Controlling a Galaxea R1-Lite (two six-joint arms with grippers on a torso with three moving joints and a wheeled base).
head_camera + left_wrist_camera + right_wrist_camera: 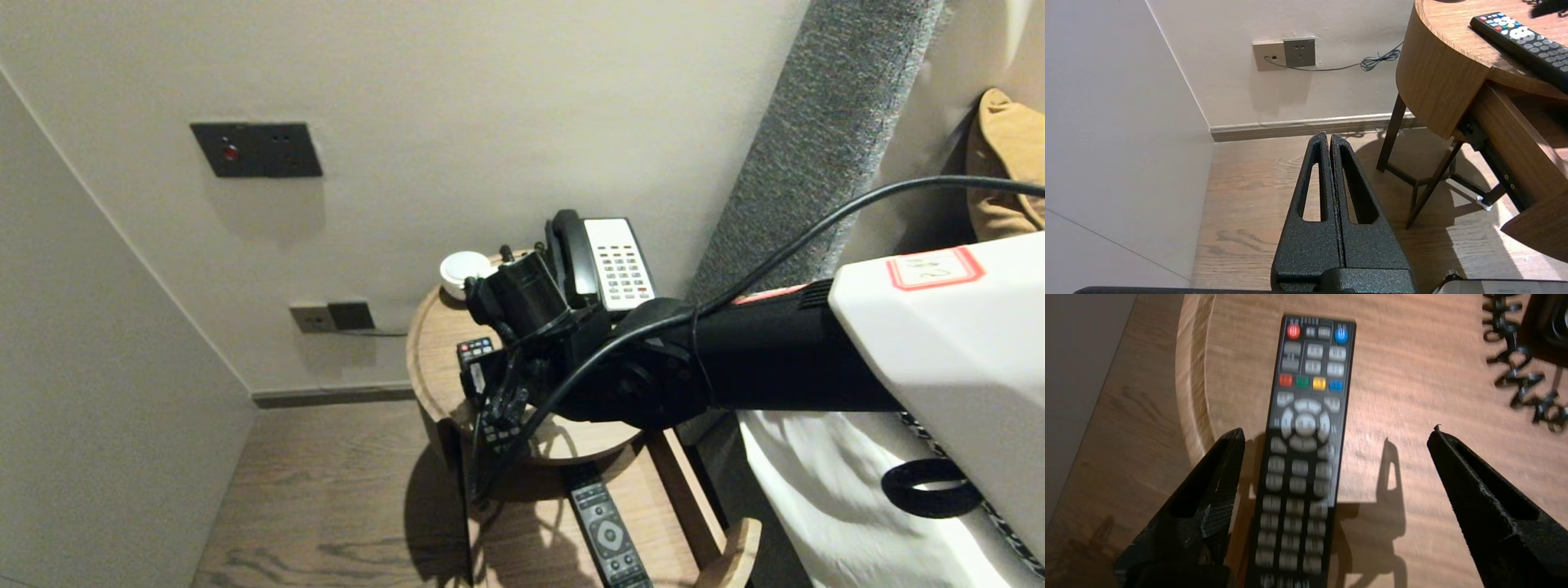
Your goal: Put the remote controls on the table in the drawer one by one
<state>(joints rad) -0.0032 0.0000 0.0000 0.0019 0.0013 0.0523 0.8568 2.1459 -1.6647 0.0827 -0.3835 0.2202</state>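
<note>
A black remote with grey and coloured buttons lies flat on the round wooden side table, near its rim. My right gripper hangs just above it, open wide. The remote sits between the fingers, close to one finger and well apart from the other; nothing is gripped. In the head view the right wrist covers most of this remote. My left gripper is shut and empty, parked low over the wooden floor beside the table, on which the same remote shows.
A desk phone with a coiled cord and a white round dish stand at the back of the table. A second remote lies in the open drawer below. Walls close in on the left; a bed is on the right.
</note>
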